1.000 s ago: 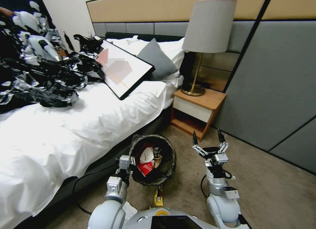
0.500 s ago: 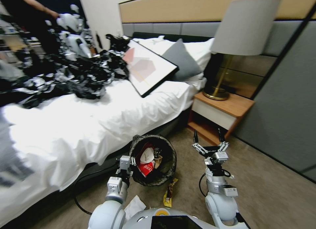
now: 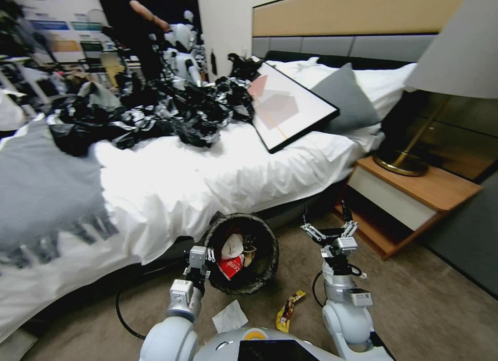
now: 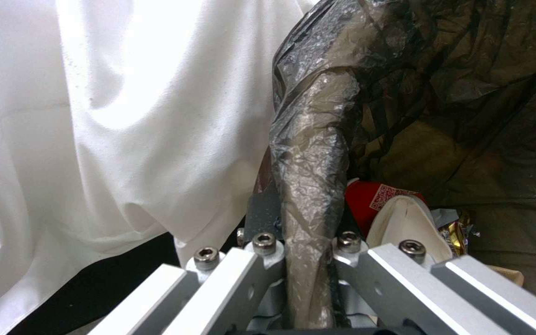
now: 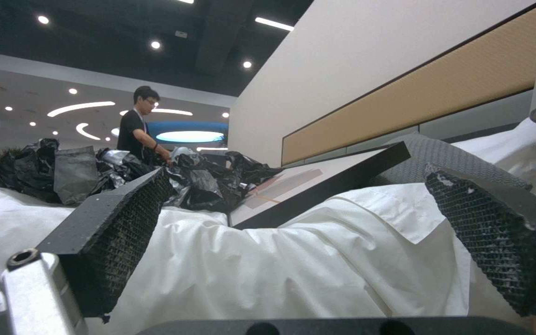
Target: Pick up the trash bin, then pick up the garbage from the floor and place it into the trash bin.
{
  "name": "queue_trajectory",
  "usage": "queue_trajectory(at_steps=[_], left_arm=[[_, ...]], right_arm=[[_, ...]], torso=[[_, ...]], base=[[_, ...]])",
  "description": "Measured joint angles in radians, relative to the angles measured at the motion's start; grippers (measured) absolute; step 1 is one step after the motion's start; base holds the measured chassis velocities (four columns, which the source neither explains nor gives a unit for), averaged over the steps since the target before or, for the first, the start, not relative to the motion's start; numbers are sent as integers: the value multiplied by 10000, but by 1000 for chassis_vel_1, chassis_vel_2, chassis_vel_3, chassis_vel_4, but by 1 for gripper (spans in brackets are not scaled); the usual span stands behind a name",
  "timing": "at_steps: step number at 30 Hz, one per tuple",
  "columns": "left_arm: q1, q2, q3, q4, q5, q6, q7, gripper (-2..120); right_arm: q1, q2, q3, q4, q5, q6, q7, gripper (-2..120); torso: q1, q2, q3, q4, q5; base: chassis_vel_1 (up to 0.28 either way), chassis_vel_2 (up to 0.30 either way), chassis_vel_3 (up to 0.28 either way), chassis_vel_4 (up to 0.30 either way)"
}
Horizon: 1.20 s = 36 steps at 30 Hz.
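The bed (image 3: 207, 179) fills the scene from 9 to 12 o'clock. At its foot, the trash bin (image 3: 262, 278) is off the carpet, held at its 8 o'clock rim by the left gripper (image 3: 199, 265), fingers (image 4: 262, 218) closed on the bag-lined edge. At 3 o'clock, the right gripper (image 3: 330, 227) points upward, fingers (image 5: 119, 228) spread wide, empty. A yellow wrapper (image 3: 288, 310) and white paper (image 3: 230, 316) lie at 6 o'clock.

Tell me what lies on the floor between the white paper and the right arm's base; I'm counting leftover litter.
In the head view, a yellow wrapper lies on the carpet between the white paper and the right arm.
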Motion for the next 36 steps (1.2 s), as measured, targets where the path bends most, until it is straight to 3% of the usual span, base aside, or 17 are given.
queue_trajectory(at_steps=[13, 26, 36], left_arm=[[-14, 0, 12, -7, 10, 0, -2, 0], [7, -34, 5, -13, 30, -9, -4, 0], [-18, -44, -1, -16, 33, -20, -6, 0]], right_arm=[[-18, 35, -76, 8, -55, -24, -30, 100], [50, 69, -56, -79, -40, 196, -74, 100], [70, 84, -46, -73, -46, 201, -107, 100]], torso=[[1, 0, 1, 3, 0], [-2, 1, -2, 5, 1], [0, 0, 1, 4, 0]], base=[[11, -9, -14, 14], [139, -137, -148, 123], [-8, 8, 11, -2]])
